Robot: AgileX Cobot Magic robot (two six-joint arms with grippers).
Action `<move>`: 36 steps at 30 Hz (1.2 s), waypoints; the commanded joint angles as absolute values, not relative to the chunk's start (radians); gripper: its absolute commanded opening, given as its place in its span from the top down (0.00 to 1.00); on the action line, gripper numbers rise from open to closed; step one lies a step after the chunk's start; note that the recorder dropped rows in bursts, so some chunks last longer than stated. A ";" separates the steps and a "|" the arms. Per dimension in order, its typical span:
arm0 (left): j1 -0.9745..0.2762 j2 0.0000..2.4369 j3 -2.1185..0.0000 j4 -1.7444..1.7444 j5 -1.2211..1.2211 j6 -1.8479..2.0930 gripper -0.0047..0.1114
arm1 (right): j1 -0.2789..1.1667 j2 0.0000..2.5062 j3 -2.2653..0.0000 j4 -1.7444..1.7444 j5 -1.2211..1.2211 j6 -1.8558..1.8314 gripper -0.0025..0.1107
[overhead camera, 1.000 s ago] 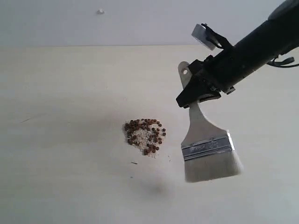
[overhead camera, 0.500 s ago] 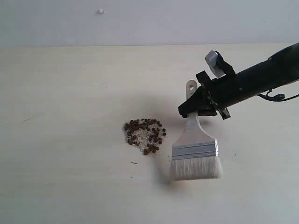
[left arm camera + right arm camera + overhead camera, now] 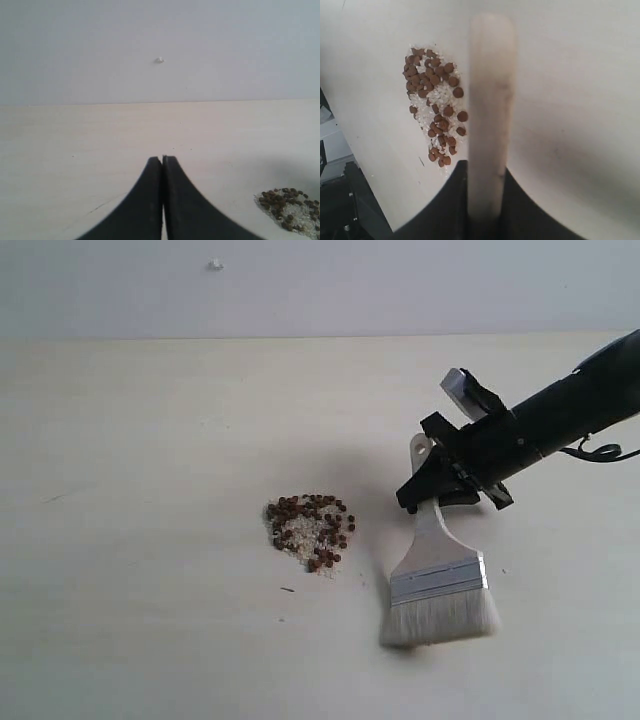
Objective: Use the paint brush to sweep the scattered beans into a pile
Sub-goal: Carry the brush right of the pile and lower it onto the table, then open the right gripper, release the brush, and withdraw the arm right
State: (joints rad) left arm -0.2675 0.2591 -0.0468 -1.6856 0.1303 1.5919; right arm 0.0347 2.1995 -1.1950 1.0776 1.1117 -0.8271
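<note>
The beans (image 3: 310,530) lie in one tight reddish-brown heap mixed with whitish crumbs on the pale table, also seen in the right wrist view as beans (image 3: 435,105) and at the edge of the left wrist view as beans (image 3: 290,207). My right gripper (image 3: 432,490) is shut on the pale wooden handle of the paint brush (image 3: 440,585), to the right of the heap. The brush hangs bristles down, its off-white bristles touching the table. In the right wrist view the paint brush handle (image 3: 490,100) stands between the jaws of the right gripper (image 3: 485,172). My left gripper (image 3: 163,159) is shut and holds nothing.
A lone white speck (image 3: 214,264) sits on the grey wall behind the table. A thin dark scratch (image 3: 60,496) marks the table at the left. The table's bare pale surface (image 3: 150,620) stretches all around the heap.
The right arm has come down and shifted with the brush: the bristles, hanging in the air a second ago, now rest on the table right of the heap. The beans have not moved.
</note>
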 commanded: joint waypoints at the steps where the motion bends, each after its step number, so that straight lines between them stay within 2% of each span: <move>1: -0.269 0.254 -0.045 -1.681 0.127 1.593 0.96 | 0.035 2.201 -1.193 1.062 1.099 -0.832 0.98; 4: -0.269 0.254 -0.045 -1.681 0.127 1.593 0.96 | 0.035 2.201 -1.193 1.062 1.099 -0.832 0.96; 18: -0.269 0.254 -0.045 -1.681 0.127 1.593 0.96 | 0.035 2.197 -1.194 1.059 0.993 -0.812 0.72; 23: -0.269 0.254 -0.045 -1.681 0.127 1.593 0.96 | 0.035 2.151 -1.194 1.017 0.880 -0.816 0.65; 32: -0.269 0.254 -0.045 -1.681 0.127 1.593 0.96 | 0.035 1.983 -1.194 0.801 0.636 -0.735 0.65; 34: -0.269 0.254 -0.045 -1.681 0.127 1.593 0.96 | 0.035 1.936 -1.192 0.754 0.571 -0.652 0.69; 36: -0.269 0.254 -0.045 -1.681 0.127 1.593 0.96 | 0.035 1.899 -1.188 0.710 0.530 -0.574 0.79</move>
